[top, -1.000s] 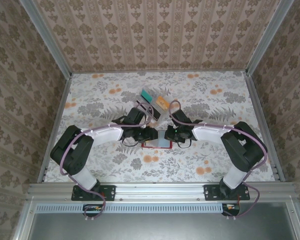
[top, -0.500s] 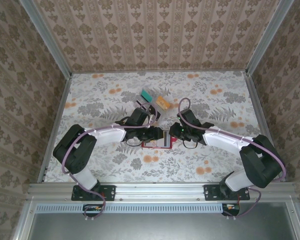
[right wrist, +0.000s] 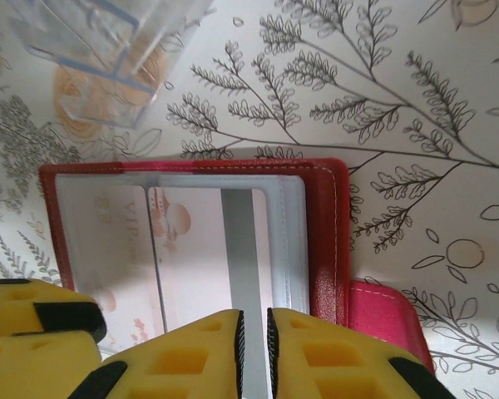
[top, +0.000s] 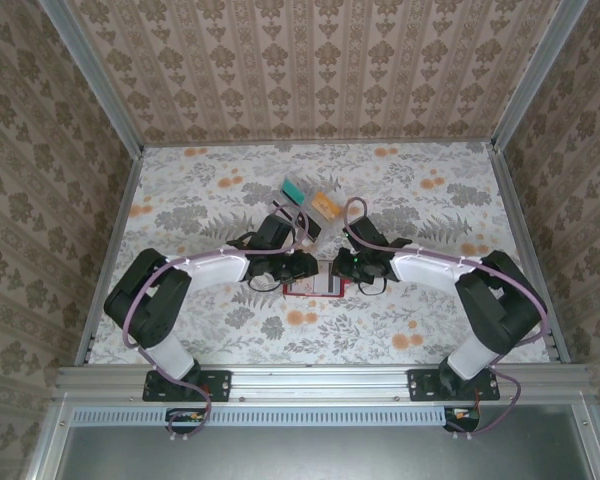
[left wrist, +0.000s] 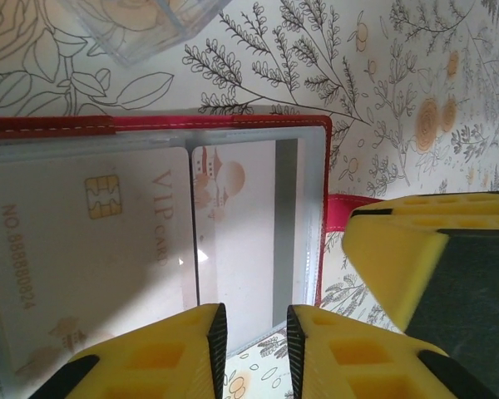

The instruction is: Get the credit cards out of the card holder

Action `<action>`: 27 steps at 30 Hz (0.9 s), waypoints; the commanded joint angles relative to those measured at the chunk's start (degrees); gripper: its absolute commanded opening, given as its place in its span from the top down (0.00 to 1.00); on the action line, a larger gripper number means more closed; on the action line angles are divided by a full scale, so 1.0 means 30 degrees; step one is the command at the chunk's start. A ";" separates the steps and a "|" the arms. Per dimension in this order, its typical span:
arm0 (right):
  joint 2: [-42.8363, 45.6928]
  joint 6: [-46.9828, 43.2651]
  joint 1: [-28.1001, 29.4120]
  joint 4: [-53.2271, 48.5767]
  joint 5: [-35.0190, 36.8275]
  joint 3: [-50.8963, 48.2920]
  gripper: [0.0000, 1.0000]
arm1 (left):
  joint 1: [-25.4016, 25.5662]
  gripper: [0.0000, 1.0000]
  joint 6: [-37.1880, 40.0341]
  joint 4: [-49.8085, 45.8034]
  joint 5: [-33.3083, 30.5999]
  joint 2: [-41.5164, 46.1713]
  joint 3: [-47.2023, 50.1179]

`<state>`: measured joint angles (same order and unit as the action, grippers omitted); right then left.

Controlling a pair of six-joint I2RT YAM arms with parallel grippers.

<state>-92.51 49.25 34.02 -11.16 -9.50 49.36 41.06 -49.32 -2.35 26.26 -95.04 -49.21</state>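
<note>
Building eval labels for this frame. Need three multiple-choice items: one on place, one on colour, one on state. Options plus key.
1. Where does the clear rack stand relative to the card holder?
A) beyond it, farther from the arm bases
B) on top of it
C) between it and the arm bases

2. What colour are the claw fingers, apart from their dark pads?
A) white
B) yellow
C) green

3. What state is the card holder in?
A) folded shut
B) open, with the VIP card in its clear sleeve
C) open and emptied

Key: A, as the top view shows the rack on the holder's far side; B, as both wrist views show yellow fingers; B, as the card's print reads through the sleeve.
</note>
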 commanded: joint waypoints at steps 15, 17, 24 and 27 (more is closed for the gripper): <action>-0.2797 -0.0511 0.0086 -0.1782 -0.1390 0.1641 0.81 | -0.0034 0.72 -0.0080 -0.0346 -0.0294 -0.0977 -0.0267; -0.2963 -0.0550 0.0086 -0.1939 -0.1325 0.1684 0.81 | -0.0082 0.70 -0.0069 -0.0330 -0.0318 -0.1035 -0.0251; -0.3177 -0.0539 0.0087 -0.1919 -0.1328 0.1648 0.81 | -0.0199 0.69 -0.0149 -0.0160 -0.0104 -0.1246 -0.0266; -0.3243 -0.0543 0.0088 -0.1870 -0.1368 0.1595 0.81 | -0.0181 0.69 -0.0157 0.0173 0.0443 -0.1420 -0.0379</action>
<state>-99.94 48.16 34.02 -13.74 -13.23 54.06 40.77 -49.32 -2.24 26.00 -98.04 -49.28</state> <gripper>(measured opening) 0.191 0.312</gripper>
